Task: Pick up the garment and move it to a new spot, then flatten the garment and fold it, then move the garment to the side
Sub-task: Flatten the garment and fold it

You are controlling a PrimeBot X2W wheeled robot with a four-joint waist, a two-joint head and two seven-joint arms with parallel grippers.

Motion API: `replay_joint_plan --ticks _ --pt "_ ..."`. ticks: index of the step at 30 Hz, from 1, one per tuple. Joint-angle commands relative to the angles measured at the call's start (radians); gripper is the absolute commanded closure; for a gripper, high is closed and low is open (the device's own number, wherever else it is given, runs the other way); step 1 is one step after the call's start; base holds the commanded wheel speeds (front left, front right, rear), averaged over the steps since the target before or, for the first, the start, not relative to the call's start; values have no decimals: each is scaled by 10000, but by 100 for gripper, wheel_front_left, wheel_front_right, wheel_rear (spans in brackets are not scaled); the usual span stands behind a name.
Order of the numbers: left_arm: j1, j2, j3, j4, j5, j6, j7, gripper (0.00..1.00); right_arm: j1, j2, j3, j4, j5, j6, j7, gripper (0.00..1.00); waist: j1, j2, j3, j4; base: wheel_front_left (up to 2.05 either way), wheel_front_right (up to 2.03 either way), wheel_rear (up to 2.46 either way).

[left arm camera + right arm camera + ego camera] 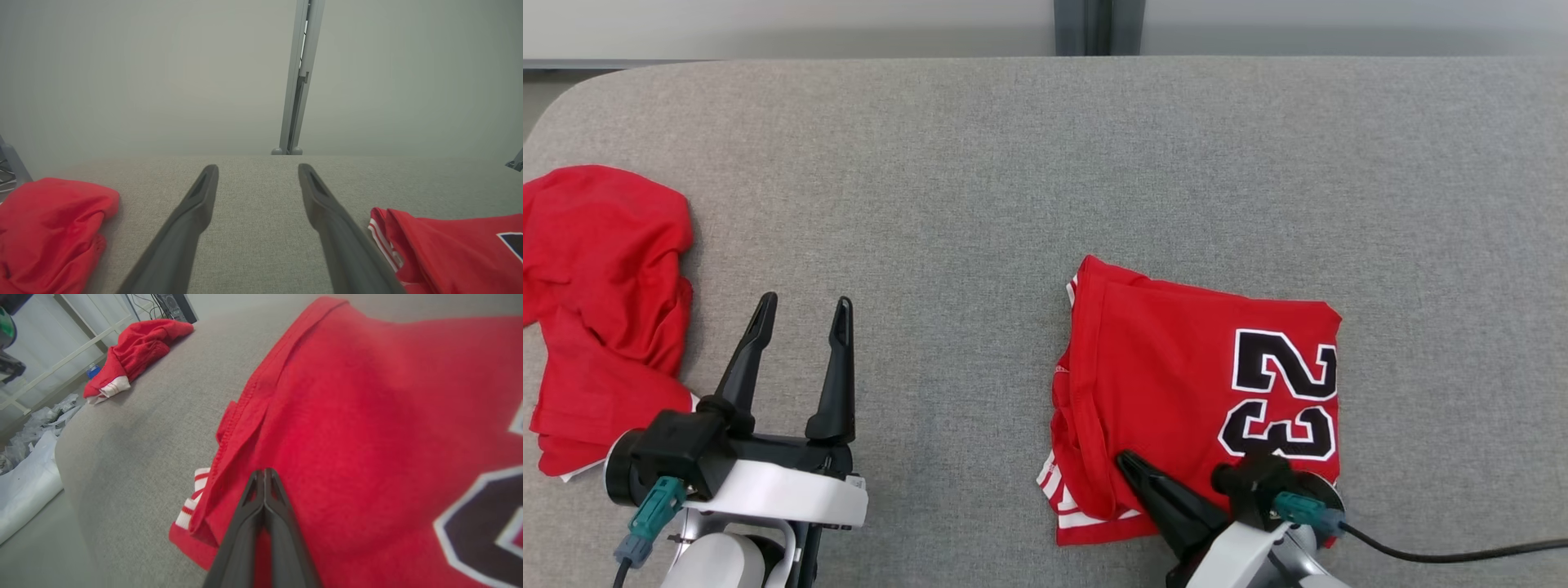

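Observation:
The garment [1176, 367] is a red jersey with a black "23", folded into a rough rectangle on the grey padded table [1013, 163], right of centre near the front edge. It also shows in the left wrist view [449, 249] and the right wrist view [347, 396]. My right gripper [1123, 459] is shut and lies low over the jersey's front left part. Its fingertips [264, 470] meet on top of the cloth, and no fabric shows pinched between them. My left gripper [805, 302] is open over bare table to the left, with nothing between its fingers [204, 196].
A second red garment [596, 286] lies crumpled at the table's left edge, left of my left gripper [257, 169], and also appears in both wrist views [49, 228] [139, 347]. A black cable [1445, 555] trails from my right wrist. White plastic [24, 494] lies on the floor beyond the table's edge.

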Motion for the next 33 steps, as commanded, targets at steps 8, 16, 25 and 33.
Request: replay_joint_plan --ticks 8,16,25,33 --pt "-291 -34 -10 176 -45 -153 -117 0 -521 -166 602 784 107 2 -267 100 -1 0 107 38 0 0 0" --pt "-436 -68 -15 320 -64 -207 -155 0 -1113 -7 1769 913 480 2 -352 100 -1 0 163 75 0 0 0" --pt "-442 -138 -10 444 -82 -264 -211 0 -1960 268 2458 1249 1054 4 -841 100 -1 0 207 133 0 0 0" --pt "-388 -107 60 503 -65 -286 -251 0 -2256 185 1327 624 1379 2 -1628 100 -1 0 92 -6 0 0 0"
